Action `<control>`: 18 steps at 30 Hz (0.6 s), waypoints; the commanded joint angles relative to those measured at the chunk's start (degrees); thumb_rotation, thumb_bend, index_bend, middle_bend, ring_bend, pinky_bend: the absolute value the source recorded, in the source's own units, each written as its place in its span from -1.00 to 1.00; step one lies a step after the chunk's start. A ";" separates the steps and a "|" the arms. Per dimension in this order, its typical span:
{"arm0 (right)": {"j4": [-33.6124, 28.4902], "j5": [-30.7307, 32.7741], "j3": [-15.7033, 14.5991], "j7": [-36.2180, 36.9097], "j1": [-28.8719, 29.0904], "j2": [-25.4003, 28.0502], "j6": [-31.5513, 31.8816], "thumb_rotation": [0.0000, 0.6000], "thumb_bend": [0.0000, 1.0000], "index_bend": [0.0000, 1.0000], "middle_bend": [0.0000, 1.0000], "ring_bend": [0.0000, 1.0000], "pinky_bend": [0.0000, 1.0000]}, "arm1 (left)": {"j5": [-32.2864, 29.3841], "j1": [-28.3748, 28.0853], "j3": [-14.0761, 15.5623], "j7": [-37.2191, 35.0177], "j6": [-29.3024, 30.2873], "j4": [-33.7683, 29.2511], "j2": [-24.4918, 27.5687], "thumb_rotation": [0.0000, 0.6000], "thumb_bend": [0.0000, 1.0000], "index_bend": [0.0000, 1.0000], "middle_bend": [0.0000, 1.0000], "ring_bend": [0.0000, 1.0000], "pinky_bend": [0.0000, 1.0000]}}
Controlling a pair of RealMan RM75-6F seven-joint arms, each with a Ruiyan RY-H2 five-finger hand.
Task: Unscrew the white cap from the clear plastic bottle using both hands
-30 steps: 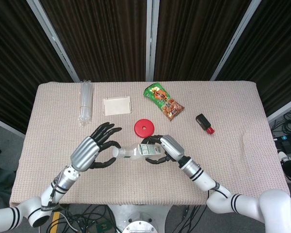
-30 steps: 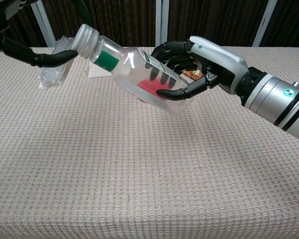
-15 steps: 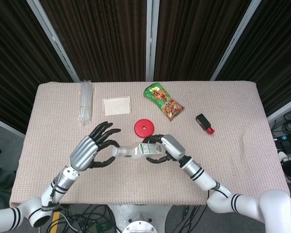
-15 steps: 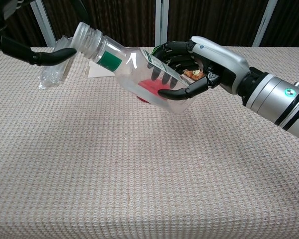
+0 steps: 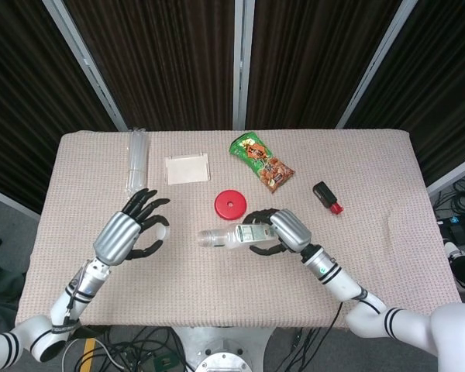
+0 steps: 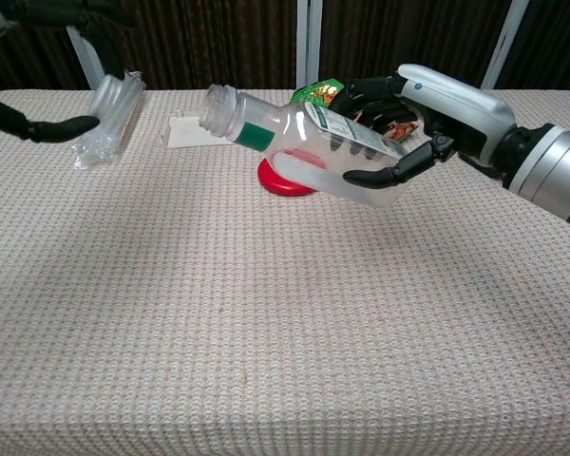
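The clear plastic bottle (image 5: 231, 237) (image 6: 309, 152), with a green-and-white label, hangs tilted above the table, its open threaded neck (image 6: 219, 104) pointing left. My right hand (image 5: 285, 231) (image 6: 427, 106) grips its base end. My left hand (image 5: 129, 232) is off to the left, apart from the bottle. In the head view it pinches the small white cap (image 5: 163, 230) between thumb and a fingertip. In the chest view only dark fingers (image 6: 38, 129) of that hand show at the left edge, and the cap is visible between them.
A red disc (image 5: 231, 204) (image 6: 285, 179) lies behind the bottle. Further back are a snack bag (image 5: 262, 161), a white card (image 5: 187, 169) and a clear plastic sleeve (image 5: 137, 161) (image 6: 109, 119). A small black-and-red object (image 5: 327, 197) lies to the right on the beige tablecloth (image 5: 387, 232).
The cap has come off the neck. My left hand has drawn away to the left with it, and my right hand has carried the bottle to the right.
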 commanded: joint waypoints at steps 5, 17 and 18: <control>-3.36 1.68 -0.46 -10.76 -1.54 5.11 -1.71 1.00 -0.16 0.16 0.06 -0.15 0.01 | -8.38 0.10 4.63 18.01 -15.68 1.55 1.87 1.00 -0.30 -0.11 -0.71 -1.00 -1.00; -5.88 4.12 -0.89 -20.79 -1.91 5.93 -6.21 1.00 -0.17 0.16 0.02 -0.19 0.01 | -12.75 0.44 2.99 21.74 -17.40 2.02 -0.85 1.00 -0.81 -0.50 -0.72 -1.00 -1.00; -5.52 4.25 -0.99 -21.71 -1.83 5.61 -6.70 1.00 -0.17 0.16 0.02 -0.20 0.00 | -12.77 0.78 2.61 21.26 -16.43 1.62 -0.58 1.00 -0.84 -0.55 -0.72 -1.00 -1.00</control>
